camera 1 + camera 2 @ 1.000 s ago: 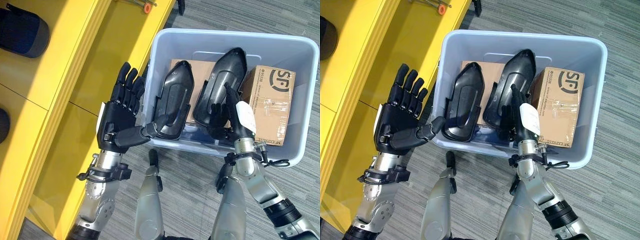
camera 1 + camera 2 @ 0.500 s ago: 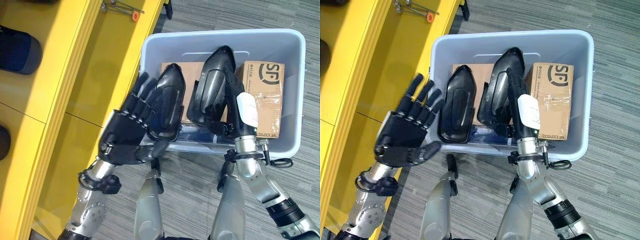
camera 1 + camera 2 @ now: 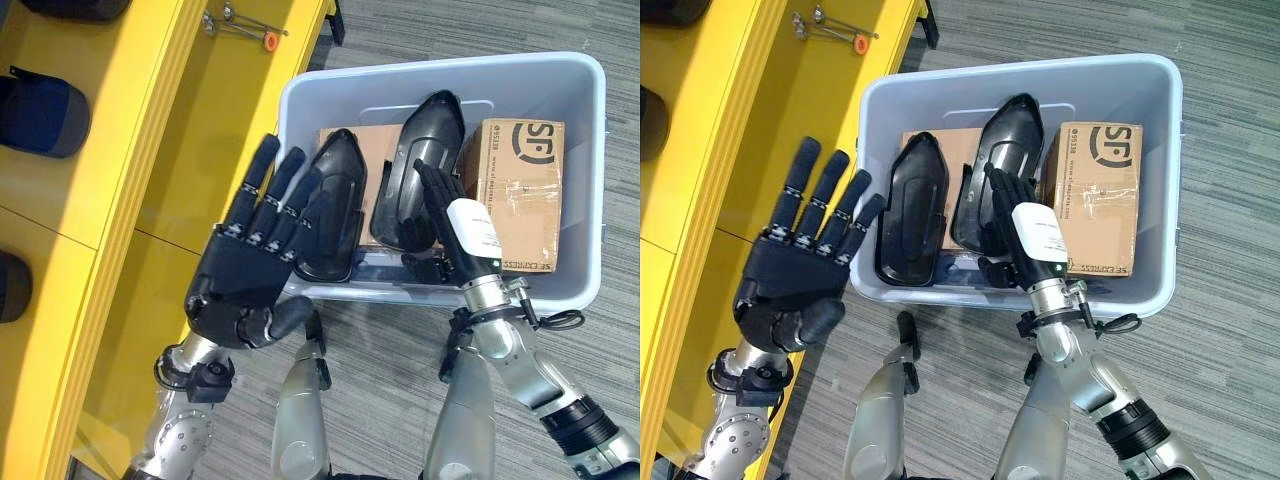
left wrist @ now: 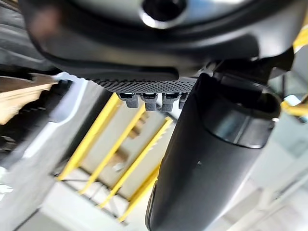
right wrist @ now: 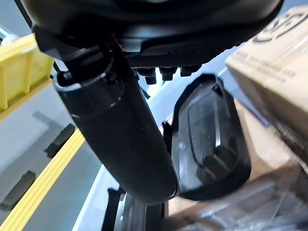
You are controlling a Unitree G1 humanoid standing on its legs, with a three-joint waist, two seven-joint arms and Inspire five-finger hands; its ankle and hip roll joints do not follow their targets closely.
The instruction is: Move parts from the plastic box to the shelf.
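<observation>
We see the dark objects on the yellow shelf (image 3: 120, 160) cut off at 9 and 11 o'clock. Right hand (image 3: 1025, 235) covers the near end of one black part (image 3: 1000, 165) (fingertips visible over it). Small tools (image 3: 830, 28) at 12 o'clock too small to identify.

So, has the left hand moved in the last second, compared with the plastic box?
Yes. The left hand has turned partly and risen beside the plastic box, its open fingers now reaching toward the rim near the left black part.

Head stereo pair steeply downward, sharing plastic box (image 3: 440, 175) and yellow shelf (image 3: 120, 200); wrist cameras close along thumbs.
</observation>
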